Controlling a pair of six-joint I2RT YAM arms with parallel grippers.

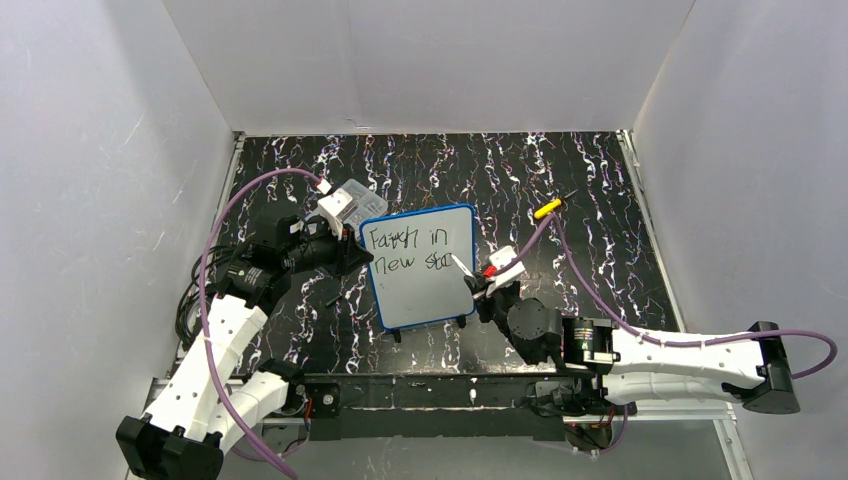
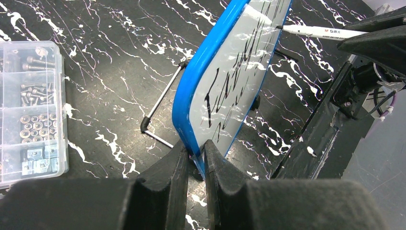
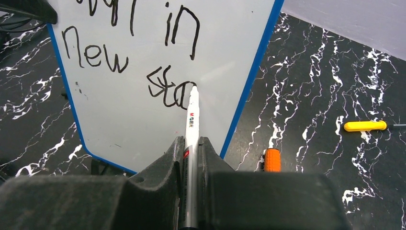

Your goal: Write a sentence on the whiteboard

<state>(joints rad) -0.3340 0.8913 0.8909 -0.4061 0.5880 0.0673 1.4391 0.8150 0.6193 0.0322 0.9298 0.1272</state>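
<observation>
One whiteboard point(image 1: 425, 295), one marker point(image 3: 191, 120), one parts box point(image 2: 28, 110), one yellow-handled tool point(image 3: 365, 126), one orange cap point(image 3: 272, 160).

Your left arm point(image 1: 222, 345) and right arm point(image 1: 680, 362): white moulded shells, black round joint motors, black end caps. Purple cable point(image 1: 268, 173) loops along each. Your left gripper point(image 2: 196, 148) and right gripper point(image 3: 190, 141): matte black wedge-shaped fingers, grainy plastic.

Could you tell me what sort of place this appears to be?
Likely a robotics lab test cell: plain white walls enclose a black marbled table, and a clear box of screws and nuts sits on it.
</observation>
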